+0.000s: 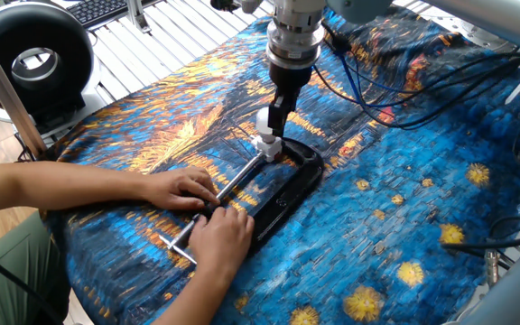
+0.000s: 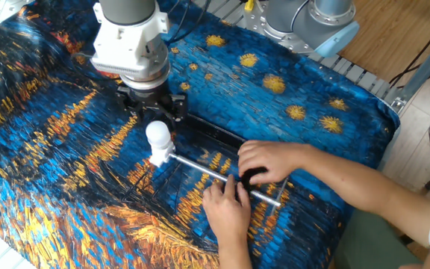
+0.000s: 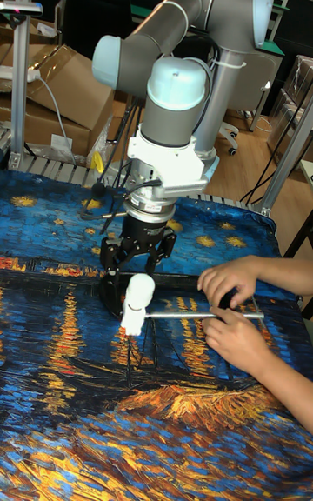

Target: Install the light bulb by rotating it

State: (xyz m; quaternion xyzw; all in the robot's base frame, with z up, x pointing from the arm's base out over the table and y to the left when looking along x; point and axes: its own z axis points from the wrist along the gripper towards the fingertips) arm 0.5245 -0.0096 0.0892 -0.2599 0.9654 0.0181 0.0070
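Nearest, in the tall view, a person's two hands (image 3: 228,310) grip the clamp's screw bar (image 3: 204,316), steadying the black clamp (image 1: 283,185) on the painted cloth (image 2: 43,172). Beyond them the bulb (image 3: 136,296) stands upright on its white socket (image 2: 160,156) at the bar's far end. To turn it well, I judge I should keep my wrist axis straight over the bulb's neck, press lightly, and twist evenly so the threads catch without cross-threading. My gripper (image 3: 137,263) sits just behind the bulb; its fingers (image 2: 176,109) are spread wide and seem to hold nothing, though whether a pad brushes the globe I cannot tell.
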